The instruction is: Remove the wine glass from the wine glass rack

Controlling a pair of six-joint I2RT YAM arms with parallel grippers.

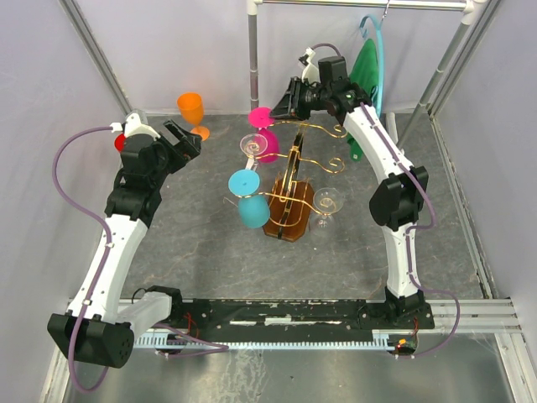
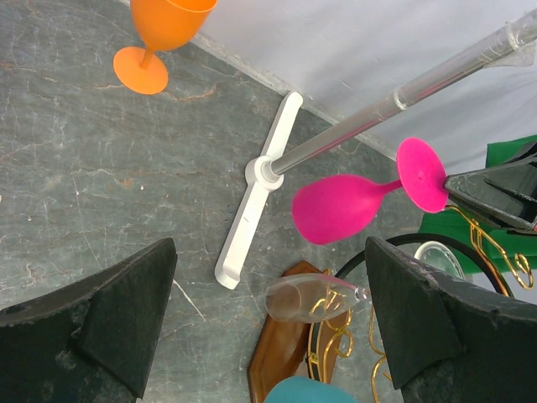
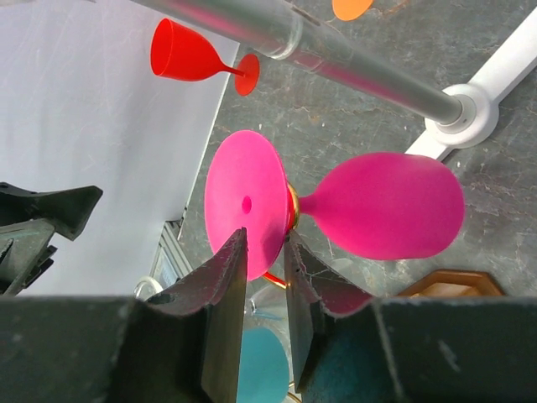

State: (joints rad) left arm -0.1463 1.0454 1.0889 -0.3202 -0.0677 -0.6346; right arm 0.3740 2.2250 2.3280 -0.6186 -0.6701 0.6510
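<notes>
pink wine glass hangs by its foot from a gold wire arm of the wine glass rack; the right tool is closing on the foot's rim, seemingly to slide it free, while the left tool hovers spread wide above the table.

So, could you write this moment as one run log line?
right gripper: astride pink wine glass foot, grip unclear | glass: hanging on wine glass rack | left gripper: open, empty

A pink wine glass hangs sideways at centre; orange goblet at eleven o'clock, clear glass at six; left gripper spread wide.
</notes>
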